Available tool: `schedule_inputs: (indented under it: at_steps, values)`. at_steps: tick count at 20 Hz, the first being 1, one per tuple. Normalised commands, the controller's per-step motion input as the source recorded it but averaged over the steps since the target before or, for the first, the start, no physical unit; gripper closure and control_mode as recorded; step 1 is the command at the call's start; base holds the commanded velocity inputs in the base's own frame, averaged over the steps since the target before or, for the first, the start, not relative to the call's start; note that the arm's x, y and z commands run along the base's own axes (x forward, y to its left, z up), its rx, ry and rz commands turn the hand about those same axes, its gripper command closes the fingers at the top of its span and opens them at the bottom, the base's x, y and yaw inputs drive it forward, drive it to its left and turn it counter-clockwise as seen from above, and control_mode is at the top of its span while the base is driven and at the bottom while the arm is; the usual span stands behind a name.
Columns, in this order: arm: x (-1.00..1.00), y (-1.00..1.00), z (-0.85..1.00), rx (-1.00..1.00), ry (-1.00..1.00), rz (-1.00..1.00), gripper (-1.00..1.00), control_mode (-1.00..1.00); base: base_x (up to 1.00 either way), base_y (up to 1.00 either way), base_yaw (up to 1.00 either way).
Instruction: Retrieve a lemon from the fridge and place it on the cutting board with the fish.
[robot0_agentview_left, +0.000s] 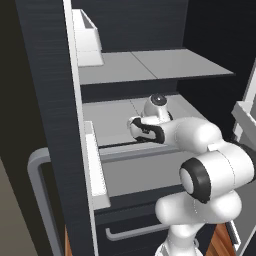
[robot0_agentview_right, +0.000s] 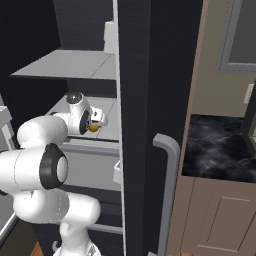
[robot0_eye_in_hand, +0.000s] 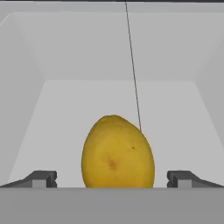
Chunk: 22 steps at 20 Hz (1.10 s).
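Observation:
The lemon (robot0_eye_in_hand: 117, 153), yellow and egg-shaped, stands on the grey middle shelf (robot0_agentview_left: 112, 122) of the open dark fridge (robot0_agentview_left: 45, 100). My gripper (robot0_eye_in_hand: 111, 179) is open, one fingertip (robot0_eye_in_hand: 41, 178) on each side of the lemon with a gap to both. In the right base view a bit of the lemon (robot0_agentview_right: 93, 128) shows just under the hand (robot0_agentview_right: 82, 117), which reaches deep into the fridge (robot0_agentview_right: 142, 90). In the left base view the hand (robot0_agentview_left: 147, 127) covers the fruit. The cutting board and the fish are out of view.
An upper shelf (robot0_agentview_left: 155, 65) hangs close above the hand. The left door carries a white bin (robot0_agentview_left: 87, 37) and a door shelf (robot0_agentview_left: 96, 170). A drawer with a bar handle (robot0_agentview_left: 132, 231) lies below. A dark marble counter (robot0_agentview_right: 215, 145) is right of the fridge.

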Motion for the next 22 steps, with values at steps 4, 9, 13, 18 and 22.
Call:
schedule_inputs:
  at_steps: [4, 9, 13, 18, 22]
  values:
    - [0.17, 0.0, -0.08, 0.0, 0.02, 0.0, -1.0, -1.0, 0.0, 0.0, 0.0]
    - [0.11, 0.0, -0.12, -0.01, 0.03, 0.0, -1.0, -1.0, 0.0, 0.0, 0.0]
    - [0.07, 0.0, -0.07, -0.01, 0.01, 0.0, -1.0, -1.0, 0.0, 0.0, 0.0]
    - [0.11, 0.0, -0.01, 0.0, 0.0, 0.0, -1.0, -1.0, 0.0, 0.0, 0.0]
    - [0.06, 0.0, -0.03, 0.0, 0.0, 0.0, -1.0, -1.0, 0.0, 0.0, 0.0]
